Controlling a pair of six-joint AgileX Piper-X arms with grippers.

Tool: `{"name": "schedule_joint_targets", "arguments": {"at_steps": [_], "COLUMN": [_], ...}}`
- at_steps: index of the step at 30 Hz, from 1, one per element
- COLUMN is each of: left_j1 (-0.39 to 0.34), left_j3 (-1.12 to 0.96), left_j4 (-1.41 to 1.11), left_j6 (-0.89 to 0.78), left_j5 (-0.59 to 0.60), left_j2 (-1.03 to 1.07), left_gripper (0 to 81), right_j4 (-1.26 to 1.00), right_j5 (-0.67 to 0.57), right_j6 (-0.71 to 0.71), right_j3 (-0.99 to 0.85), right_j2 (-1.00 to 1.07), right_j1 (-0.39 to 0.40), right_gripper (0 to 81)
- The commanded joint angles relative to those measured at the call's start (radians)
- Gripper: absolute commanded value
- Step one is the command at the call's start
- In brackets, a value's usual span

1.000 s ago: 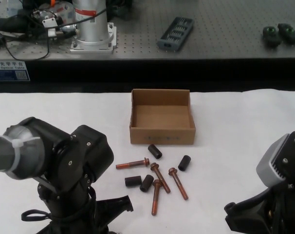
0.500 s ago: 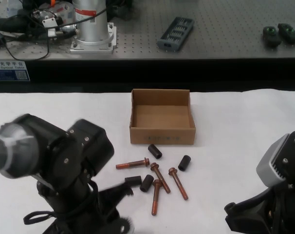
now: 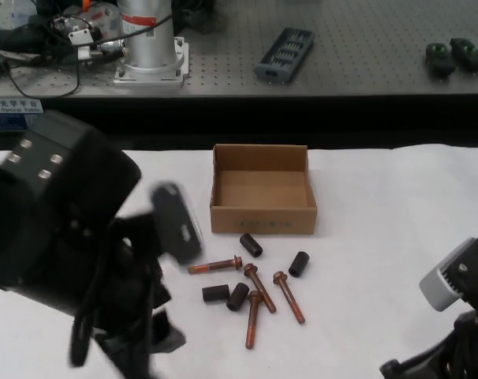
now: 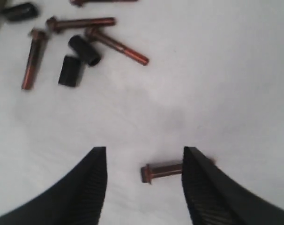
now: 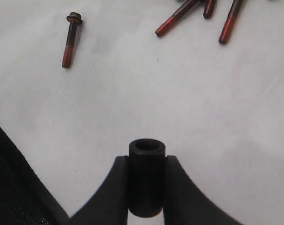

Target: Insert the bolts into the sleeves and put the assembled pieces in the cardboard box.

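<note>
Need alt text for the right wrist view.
The right tool grips a black sleeve, open end toward the camera, against the white bench. One copper bolt lies alone; three other bolts lie farther off.

Wide open white bench (image 3: 381,229) right of the brown cardboard box (image 3: 262,217), free to pass. Just before the box, blocked by crowded copper-coloured bolts (image 3: 252,320) and short black cylindrical sleeves (image 3: 251,245). At left, bulky black arm (image 3: 57,237) over the bench.
</note>
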Motion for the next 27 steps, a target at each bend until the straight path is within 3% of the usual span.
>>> {"name": "schedule_joint_targets", "arguments": {"at_steps": [1,4,7,16,27], "left_j1": [-0.001,-0.001,-0.013,-0.124,-0.138], "left_j3": [0.002,0.002,0.002,0.002,0.002], "left_j4": [0.034,0.087,0.146,0.231,0.19], "left_j6": [-0.701,-1.218,-1.393,-1.49,-1.503], "left_j5": [0.002,0.002,0.016,-0.092,-0.096], "left_j2": [-0.02,-0.02,-0.02,0.04,0.182], "left_gripper": [36.3,34.0,30.8,24.5,24.5], "right_j4": [0.022,0.022,0.022,0.022,0.022], "right_j5": [-0.013,-0.013,-0.013,-0.013,-0.061], "right_j6": [0.015,0.015,0.015,0.015,0.014], "right_j3": [-0.001,-0.001,-0.001,-0.001,-0.001], "right_j2": [-0.008,-0.008,-0.008,-0.008,-0.008], "right_j1": [0.001,0.001,0.001,0.001,0.001], "right_gripper": [1.5,1.5,1.5,1.5,1.5]}}
